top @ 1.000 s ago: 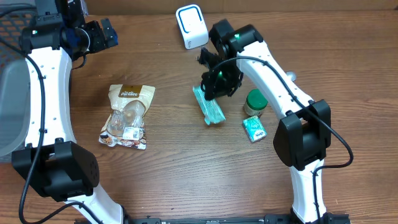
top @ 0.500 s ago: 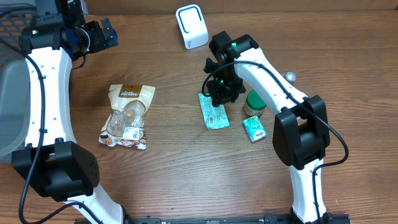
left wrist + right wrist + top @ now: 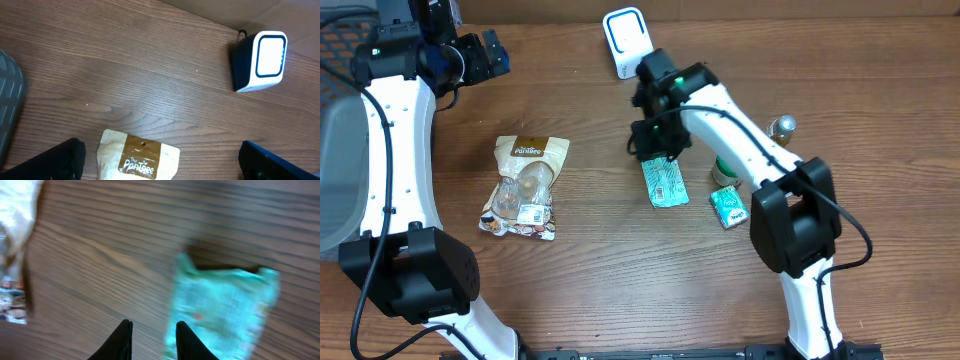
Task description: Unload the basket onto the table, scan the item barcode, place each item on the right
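A teal packet (image 3: 664,183) lies flat on the wooden table, printed face up. In the right wrist view it shows blurred as the teal packet (image 3: 222,305). My right gripper (image 3: 653,140) hovers just behind the packet's far end. Its jaws are a little apart, and the right gripper (image 3: 154,337) has only bare wood between its fingers. The white and dark scanner (image 3: 628,42) stands at the back of the table, and the left wrist view also shows the scanner (image 3: 260,60). My left gripper (image 3: 490,52) hangs wide open at the far left back, the left gripper (image 3: 162,170) behind a snack pouch.
A tan snack pouch (image 3: 525,185) lies left of centre. A green jar (image 3: 730,165) and a small teal box (image 3: 729,207) sit right of the packet, with a small silver object (image 3: 782,126) behind them. A grey bin (image 3: 340,180) is at the left edge.
My right gripper has let go of the teal packet, which now lies flat. The gripper has opened a little and moved down and left. The left arm has not moved.
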### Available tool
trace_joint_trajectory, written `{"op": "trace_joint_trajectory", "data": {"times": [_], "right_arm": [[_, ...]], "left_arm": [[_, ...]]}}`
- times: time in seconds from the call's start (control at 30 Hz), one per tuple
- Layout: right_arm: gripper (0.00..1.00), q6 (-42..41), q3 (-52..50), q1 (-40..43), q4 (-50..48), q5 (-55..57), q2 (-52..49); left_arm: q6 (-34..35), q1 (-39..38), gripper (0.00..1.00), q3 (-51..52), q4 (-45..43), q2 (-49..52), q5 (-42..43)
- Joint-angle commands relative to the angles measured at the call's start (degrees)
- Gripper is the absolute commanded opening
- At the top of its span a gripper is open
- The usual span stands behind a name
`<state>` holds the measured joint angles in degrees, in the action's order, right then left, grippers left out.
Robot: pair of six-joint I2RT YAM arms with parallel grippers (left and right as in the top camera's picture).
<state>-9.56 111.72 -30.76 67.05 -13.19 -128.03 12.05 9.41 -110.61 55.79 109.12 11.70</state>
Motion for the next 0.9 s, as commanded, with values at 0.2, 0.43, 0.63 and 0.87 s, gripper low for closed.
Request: {"op": "trace_joint_trajectory", "data": {"times": [0.2,0.43,0.63,0.87], "right_arm": [[0.19,-2.69,-0.35,-6.47,-5.79,-0.76,-0.04],[0.17,-5.75,-0.35,-9.25,-6.64,3.85,-0.04],[0.09,-5.68,-0.42,-9.64,-7.41,5.7,-0.04],[0.05,-5.68,-0.42,-9.64,-8.48,5.68,-0.04]], "left_arm": [[0.2,-0.04,1.0,-0.13,0.09,0.26,-0.11],[0.2,-0.04,0.99,-0.13,0.09,0.26,-0.11],[0.2,-0.04,1.0,-0.11,0.09,0.26,-0.11],[0.17,-0.04,1.0,-0.13,0.09,0.26,-0.11]]}}
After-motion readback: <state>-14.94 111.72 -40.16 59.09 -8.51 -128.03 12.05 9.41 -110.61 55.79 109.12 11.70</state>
